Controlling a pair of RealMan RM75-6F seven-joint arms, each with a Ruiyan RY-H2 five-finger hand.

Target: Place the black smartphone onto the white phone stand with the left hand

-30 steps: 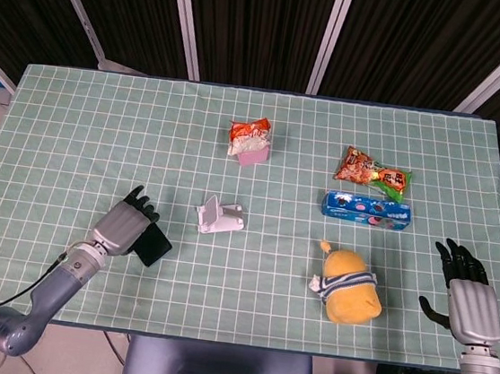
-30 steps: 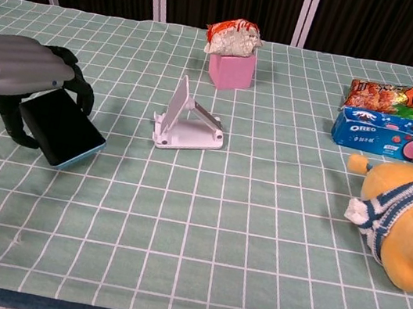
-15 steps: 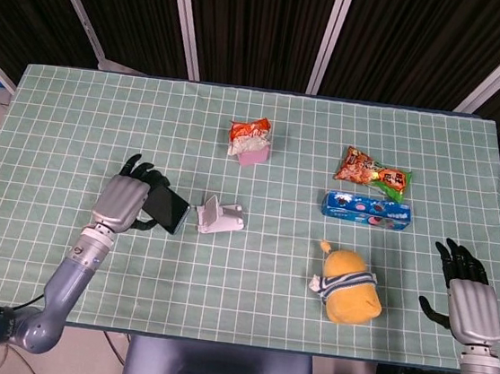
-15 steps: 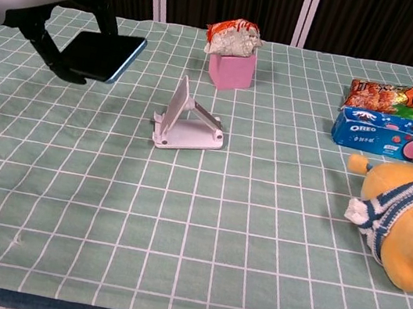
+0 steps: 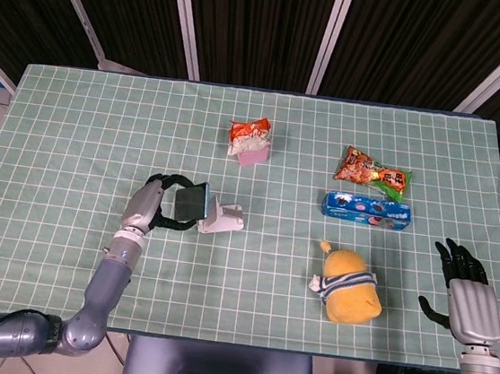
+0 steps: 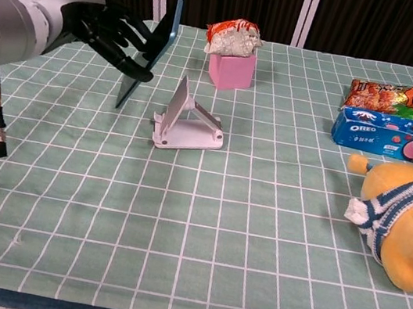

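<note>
My left hand [image 5: 151,205] [image 6: 94,22] holds the black smartphone [image 5: 191,202] [image 6: 151,52] upright, tilted on edge, in the air just left of the white phone stand [image 5: 220,217] [image 6: 186,120]. The phone's lower corner hangs close to the stand's sloped back but is apart from it. The stand rests on the green checked cloth near the table's middle, with nothing on it. My right hand [image 5: 467,289] hovers at the table's right front edge, fingers spread, holding nothing. It does not show in the chest view.
A pink box with a snack bag on top [image 5: 252,141] [image 6: 234,52] stands behind the stand. A chips bag [image 5: 373,175] [image 6: 395,99], a blue Oreo box [image 5: 366,209] [image 6: 396,135] and a yellow plush toy [image 5: 350,286] [image 6: 403,224] lie to the right.
My left hand lifted the phone off the cloth, carried it right toward the stand, and turned it from nearly flat to upright on edge. My right hand stayed still.
</note>
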